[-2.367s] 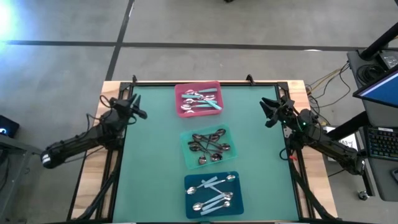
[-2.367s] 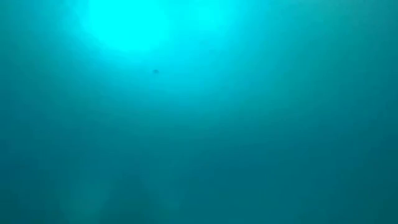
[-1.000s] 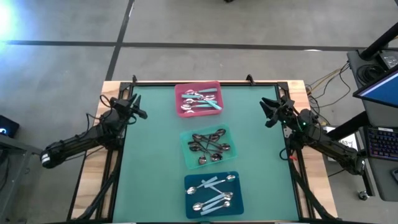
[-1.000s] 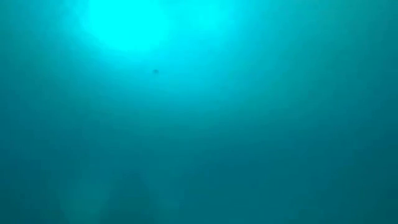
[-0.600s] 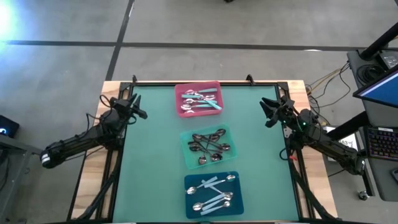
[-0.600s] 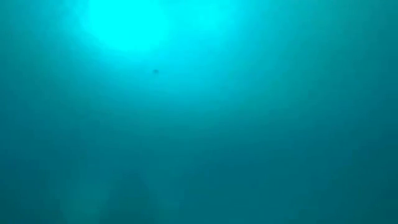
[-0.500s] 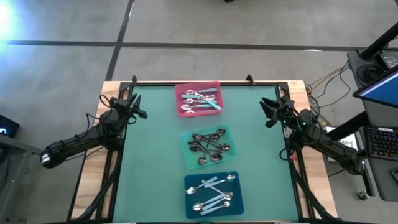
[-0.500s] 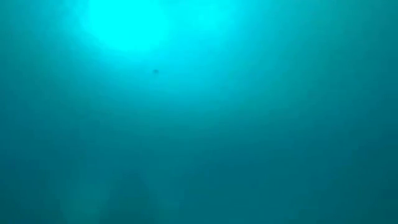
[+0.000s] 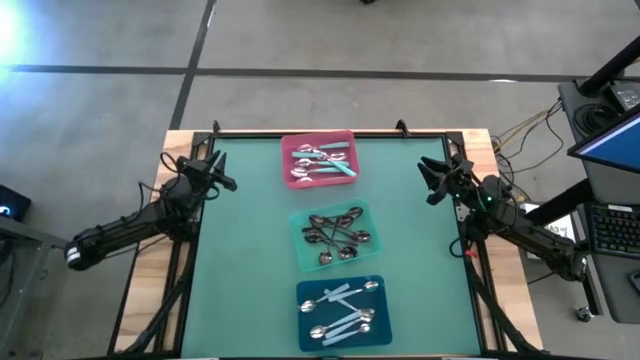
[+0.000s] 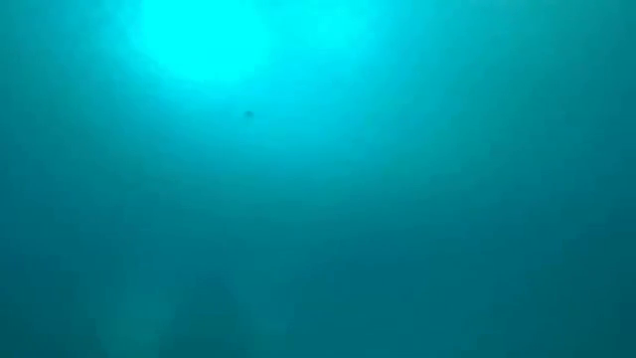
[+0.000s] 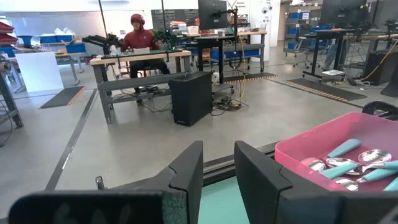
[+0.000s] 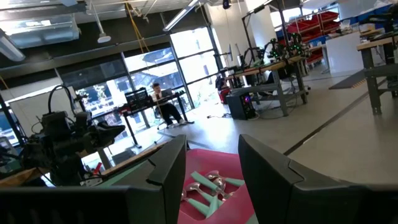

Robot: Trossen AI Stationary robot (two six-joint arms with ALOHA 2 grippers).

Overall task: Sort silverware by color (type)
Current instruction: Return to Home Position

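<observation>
The silverware lies in three trays down the middle of the green table. A pink tray (image 9: 320, 158) at the far side holds teal-handled spoons (image 11: 351, 163). A mint tray (image 9: 335, 236) in the middle holds dark-handled spoons (image 9: 336, 232). A dark-teal tray (image 9: 342, 310) at the near side holds pale-blue-handled spoons (image 9: 345, 308). My left gripper (image 9: 222, 172) hovers at the far left, open with nothing between its fingers (image 11: 186, 177). My right gripper (image 9: 428, 180) hovers at the far right, open and empty as well (image 12: 212, 142). Only the right one points toward the pink tray (image 12: 214, 180).
A black frame rail (image 9: 330, 133) runs along the table's far edge and sides. A desk with a keyboard (image 9: 612, 228) stands right of the table. The low view shows only a teal blur. A person (image 11: 138, 38) sits at a bench far off in the room.
</observation>
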